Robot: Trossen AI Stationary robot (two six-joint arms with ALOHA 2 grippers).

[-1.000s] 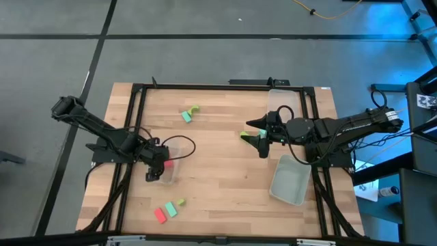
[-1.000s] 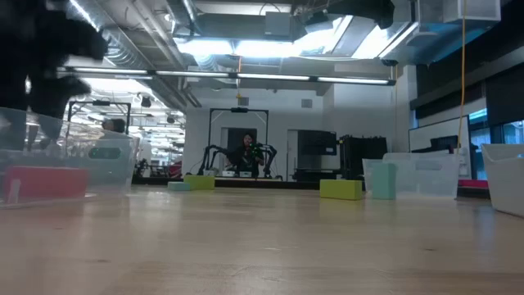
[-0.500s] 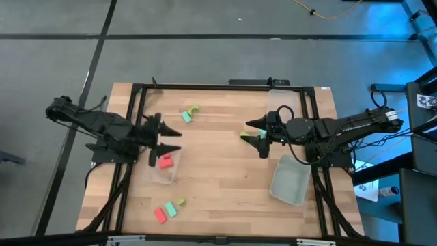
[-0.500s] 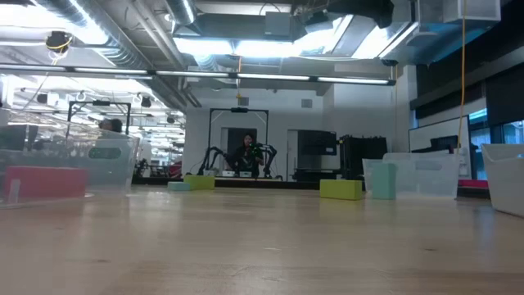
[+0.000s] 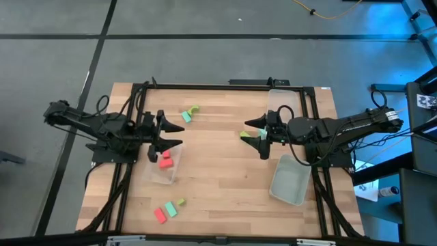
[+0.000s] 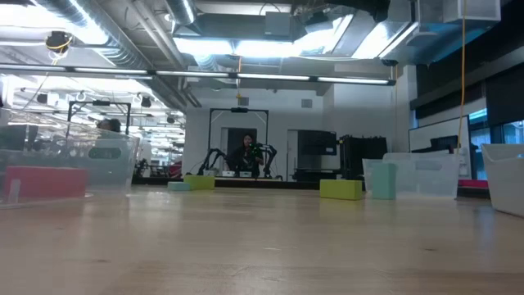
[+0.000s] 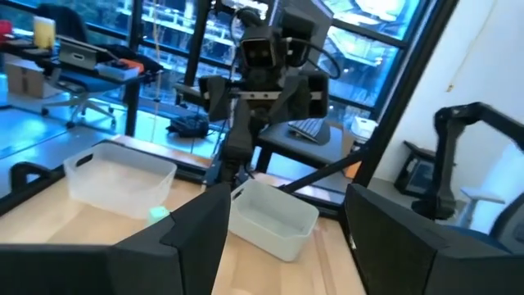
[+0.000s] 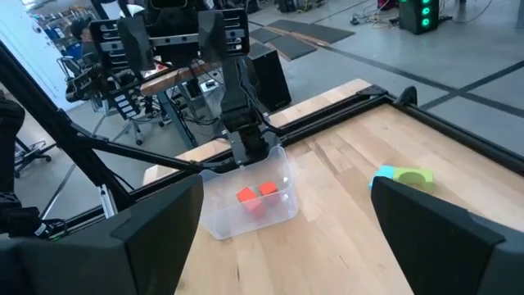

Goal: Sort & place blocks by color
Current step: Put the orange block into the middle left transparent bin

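My left gripper (image 5: pixel 169 131) hangs open and level above the far end of a clear tray (image 5: pixel 161 175) that holds red blocks (image 5: pixel 164 160). My right gripper (image 5: pixel 257 134) stands open above mid-table; a yellow-green block (image 5: pixel 244 134) lies on the table below it, apart from the fingers. At the far side a teal block (image 5: pixel 186 117) and a yellow-green block (image 5: pixel 194 109) lie together. Near the front edge lie a red block (image 5: pixel 160 215), a teal one (image 5: pixel 171 210) and a yellow-green one (image 5: pixel 180 202). The right wrist view shows the red blocks (image 8: pixel 252 193) in their tray.
A clear tray (image 5: pixel 288 179) stands at the near right, under the right arm. Another clear tray (image 5: pixel 278 99) at the far right has a teal block (image 6: pixel 381 180) beside it. A black frame (image 5: pixel 205 86) runs round the table. Bare wood lies between the two grippers.
My left gripper has risen out of the clear tray with the red blocks and tipped from pointing down to level, ending a little toward the table's far edge. The red blocks lie still in the tray.
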